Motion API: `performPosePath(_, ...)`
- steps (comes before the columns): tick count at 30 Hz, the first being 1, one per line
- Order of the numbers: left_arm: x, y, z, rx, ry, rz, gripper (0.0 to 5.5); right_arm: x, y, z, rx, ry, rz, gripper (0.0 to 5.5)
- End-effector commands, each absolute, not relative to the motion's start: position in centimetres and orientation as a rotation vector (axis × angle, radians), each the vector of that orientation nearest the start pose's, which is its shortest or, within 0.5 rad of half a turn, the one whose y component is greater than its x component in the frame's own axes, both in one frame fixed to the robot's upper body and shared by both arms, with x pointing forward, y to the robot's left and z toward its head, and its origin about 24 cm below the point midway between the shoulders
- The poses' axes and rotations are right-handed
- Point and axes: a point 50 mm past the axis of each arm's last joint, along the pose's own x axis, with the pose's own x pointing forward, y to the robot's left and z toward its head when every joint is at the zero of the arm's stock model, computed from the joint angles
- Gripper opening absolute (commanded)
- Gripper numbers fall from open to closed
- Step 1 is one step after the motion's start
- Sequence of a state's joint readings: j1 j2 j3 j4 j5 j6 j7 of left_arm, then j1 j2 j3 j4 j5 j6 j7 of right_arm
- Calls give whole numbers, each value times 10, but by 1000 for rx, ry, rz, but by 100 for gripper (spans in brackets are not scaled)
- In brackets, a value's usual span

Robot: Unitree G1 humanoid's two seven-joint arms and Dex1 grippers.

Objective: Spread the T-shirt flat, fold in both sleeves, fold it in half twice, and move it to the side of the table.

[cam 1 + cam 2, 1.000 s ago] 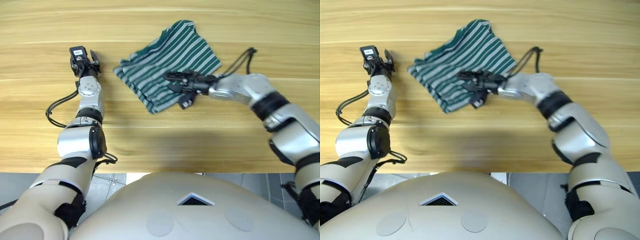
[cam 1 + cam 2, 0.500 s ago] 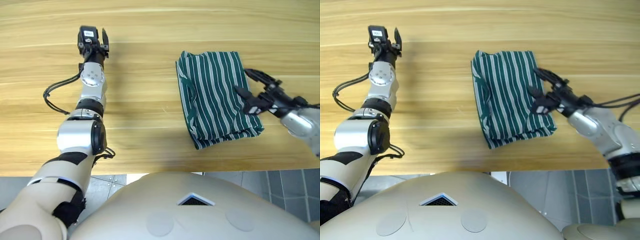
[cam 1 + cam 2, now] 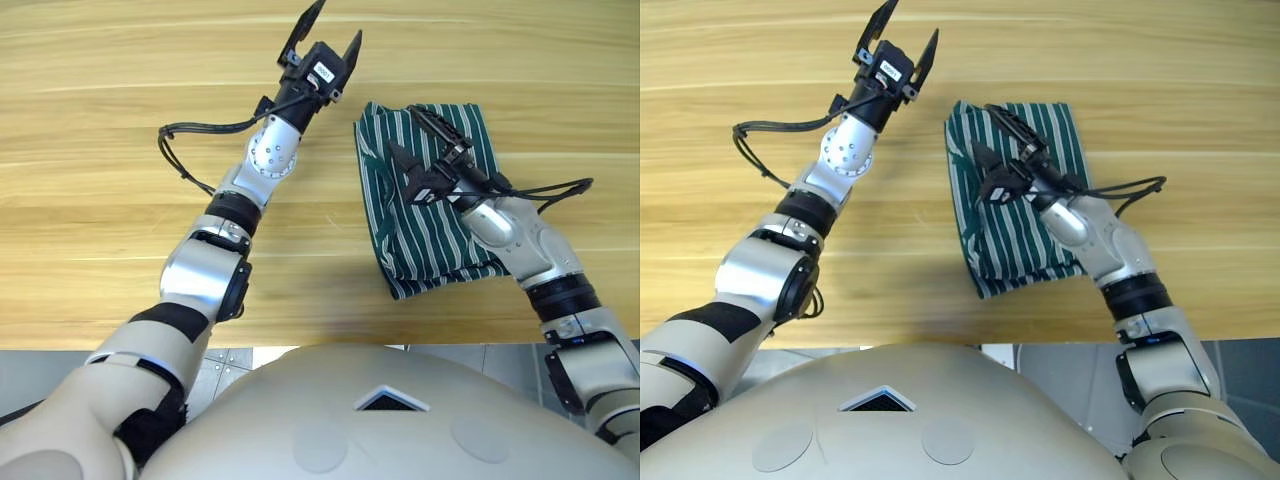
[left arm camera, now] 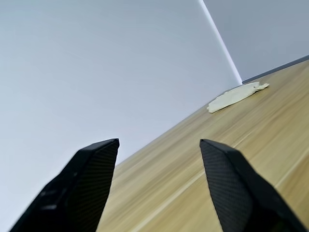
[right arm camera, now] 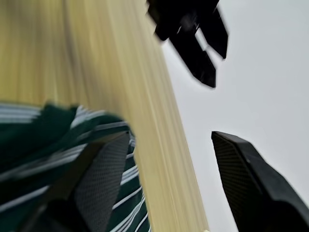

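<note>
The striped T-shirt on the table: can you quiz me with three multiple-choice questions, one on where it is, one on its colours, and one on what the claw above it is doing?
1. The T-shirt lies on the table:
A) on the robot's right side
B) on its left side
C) hanging off the far edge

2. Its stripes are:
A) red and blue
B) green and white
C) black and yellow

3. The right gripper above it is:
A) shut on the T-shirt
B) shut on a cable
C) open

Answers: 1 A, it lies under the right gripper. 2 B, the cloth is dark green with white lines. 3 C, its two fingers stand apart.
</note>
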State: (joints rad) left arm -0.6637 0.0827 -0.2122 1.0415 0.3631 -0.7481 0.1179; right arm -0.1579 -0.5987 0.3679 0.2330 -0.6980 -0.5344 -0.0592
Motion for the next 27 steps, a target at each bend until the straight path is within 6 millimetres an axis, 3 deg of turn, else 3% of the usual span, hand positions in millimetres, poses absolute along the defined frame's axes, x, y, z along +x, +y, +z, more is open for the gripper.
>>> performPosePath(1,337,94,52,468,-344,-336,311,246,-163,38,-1255,-383,695,312)
performPosePath(5,335,106,46,440,-315,-263,311,253,-165,30,-1304,-331,731,312)
performPosePath(9,333,105,45,423,-319,-243,311,251,-155,10,-1344,-288,845,312)
performPosePath(15,332,105,45,411,-323,-226,311,247,-138,0,-1348,-316,948,312)
performPosePath(22,331,105,42,402,-305,-221,311,244,-124,2,-1350,-392,991,312)
performPosePath(27,331,108,41,394,-296,-204,311,250,-125,24,-1372,-479,908,312)
